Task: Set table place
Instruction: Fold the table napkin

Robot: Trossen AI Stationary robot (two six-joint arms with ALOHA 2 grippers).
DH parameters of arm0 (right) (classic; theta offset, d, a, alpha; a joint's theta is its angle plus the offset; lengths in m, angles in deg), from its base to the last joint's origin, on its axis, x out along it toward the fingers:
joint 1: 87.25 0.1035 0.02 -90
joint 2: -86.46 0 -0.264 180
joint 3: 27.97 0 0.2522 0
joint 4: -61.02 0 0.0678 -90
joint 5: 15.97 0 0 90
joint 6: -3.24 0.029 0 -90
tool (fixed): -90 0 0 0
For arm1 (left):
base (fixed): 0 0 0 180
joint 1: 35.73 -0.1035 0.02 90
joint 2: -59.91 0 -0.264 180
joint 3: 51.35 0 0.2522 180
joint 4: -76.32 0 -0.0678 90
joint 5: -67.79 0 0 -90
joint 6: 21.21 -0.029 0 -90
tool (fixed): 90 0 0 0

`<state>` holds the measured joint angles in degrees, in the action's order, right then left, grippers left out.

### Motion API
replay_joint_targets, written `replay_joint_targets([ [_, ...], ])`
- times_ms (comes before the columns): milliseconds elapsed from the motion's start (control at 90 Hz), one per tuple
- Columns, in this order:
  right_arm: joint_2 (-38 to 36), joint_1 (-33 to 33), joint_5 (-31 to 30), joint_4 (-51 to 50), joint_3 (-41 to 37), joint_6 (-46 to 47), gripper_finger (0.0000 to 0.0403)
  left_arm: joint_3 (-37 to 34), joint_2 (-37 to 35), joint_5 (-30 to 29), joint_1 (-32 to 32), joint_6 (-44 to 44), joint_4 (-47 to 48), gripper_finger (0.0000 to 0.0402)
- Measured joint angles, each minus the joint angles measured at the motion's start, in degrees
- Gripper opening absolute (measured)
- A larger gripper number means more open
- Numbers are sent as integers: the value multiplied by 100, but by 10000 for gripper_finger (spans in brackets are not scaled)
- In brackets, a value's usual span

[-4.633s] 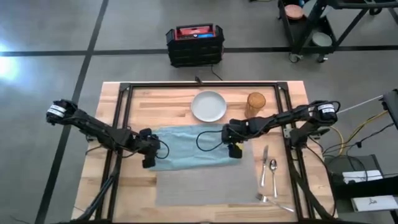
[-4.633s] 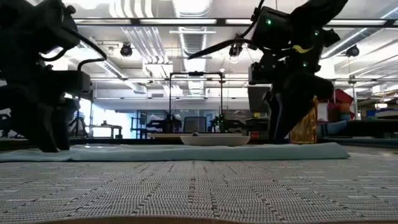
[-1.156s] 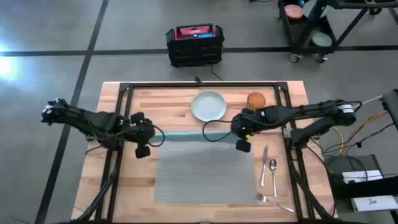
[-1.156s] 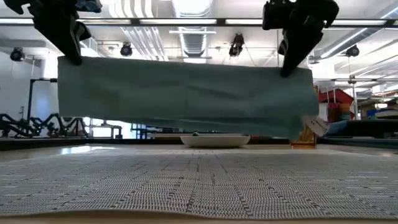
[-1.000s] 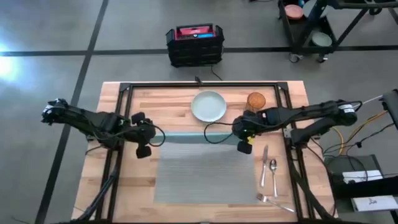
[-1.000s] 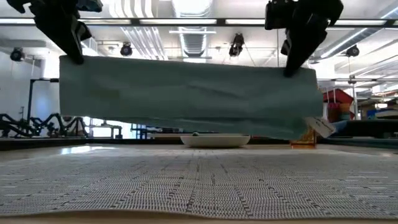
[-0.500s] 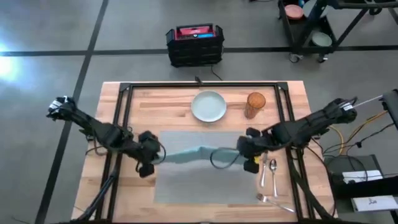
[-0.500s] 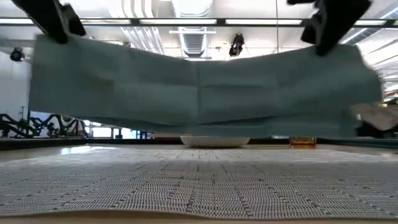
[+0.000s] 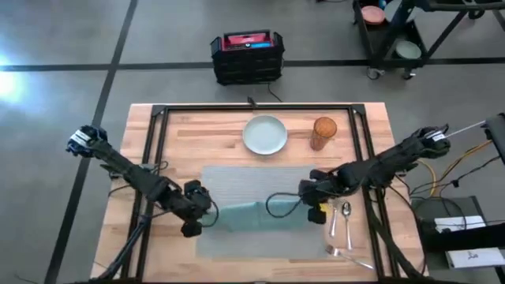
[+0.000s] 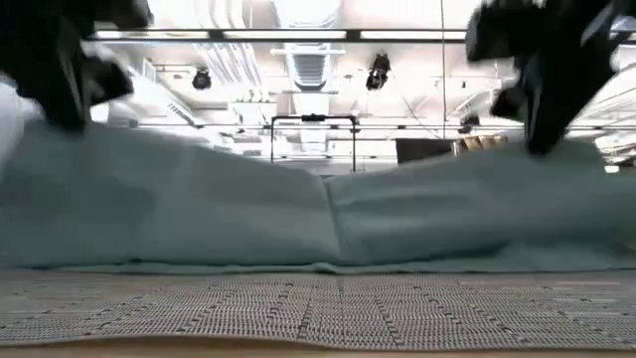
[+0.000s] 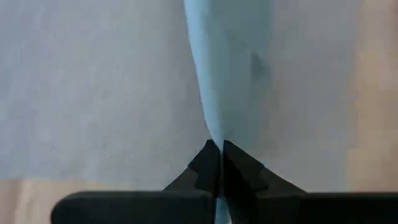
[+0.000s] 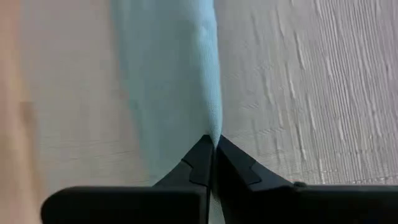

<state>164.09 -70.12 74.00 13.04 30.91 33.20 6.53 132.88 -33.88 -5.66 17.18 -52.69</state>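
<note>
table (image 9: 158, 244) | on it: place (image 9: 260, 237), plate (image 9: 264, 135), amber glass (image 9: 324, 131), cutlery (image 9: 341, 225)

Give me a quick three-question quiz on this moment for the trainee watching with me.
1. True or false: both grippers are shut on the napkin.
2. The napkin hangs over which thing: (a) plate, (b) placemat, (c) bare table?
3. What lies just beside the right gripper?

Key: 1. True; the left gripper and right gripper each pinch an end. 2. b. 3. The cutlery.
</note>
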Motion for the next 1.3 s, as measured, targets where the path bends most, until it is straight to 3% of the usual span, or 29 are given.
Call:
replay_joint_targets([
  [156,82,-287,-132,206,-412,33,0,-514,-4,-218,-301,-1,-120,0],
  [333,112,-370,-251,94,-453,346,12,-625,-7,-136,-467,-154,30,20],
  [467,92,-368,-232,42,-347,317,55,-419,-11,-251,-483,-411,210,67],
  [689,81,-366,-121,-1110,326,-59,138,592,-34,-341,-494,-574,1211,173],
  [833,81,-213,169,-921,454,-225,171,968,-37,-412,-368,-443,1165,212],
  [1011,173,565,253,-127,303,-303,178,674,150,-229,28,-338,261,220],
  [1167,531,1188,-463,1,289,-378,163,397,575,-226,255,-272,-235,209],
  [1300,975,1299,-1016,14,285,-297,149,380,980,-229,284,-268,-329,195],
])
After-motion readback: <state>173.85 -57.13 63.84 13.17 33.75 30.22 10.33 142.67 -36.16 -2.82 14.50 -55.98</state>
